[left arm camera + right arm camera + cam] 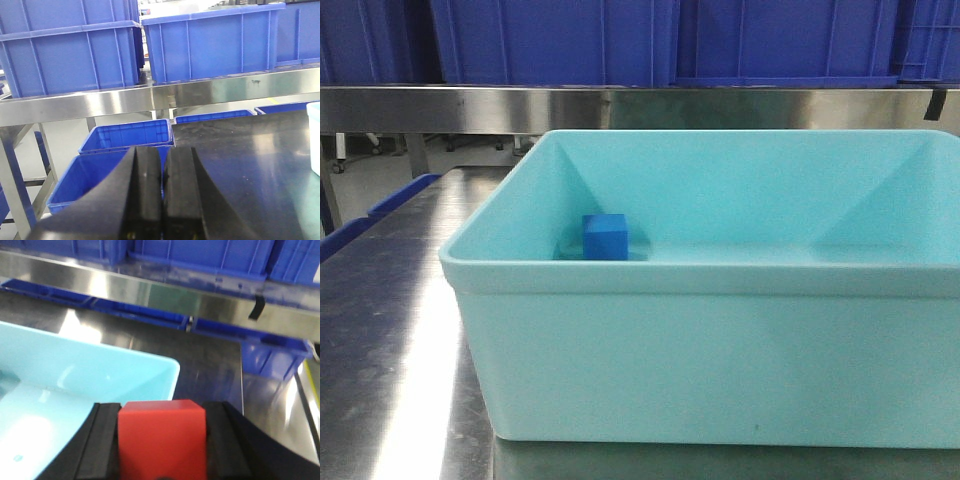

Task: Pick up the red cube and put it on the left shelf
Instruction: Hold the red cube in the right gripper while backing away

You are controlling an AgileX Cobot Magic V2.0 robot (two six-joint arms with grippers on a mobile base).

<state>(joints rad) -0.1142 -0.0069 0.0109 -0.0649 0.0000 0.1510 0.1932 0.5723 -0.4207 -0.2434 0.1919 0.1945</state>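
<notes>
1. Behind the work area, a steel shelf (620, 108) carries deep-blue crates (550, 40); the load must end up there.
2. Nearer, a pale turquoise tub (720, 380) sits on the steel surface (380, 330), corralling a loose block.
3. Right fingers (102, 440) clamp the red cube (162, 440), held near the tub's corner, well short of the steel shelf.
4. Left fingers (147, 190) are pressed together, empty, beside the surface's edge, out of the way.
5. A blue cube (605, 237) rests on the tub's floor, not wanted.
</notes>
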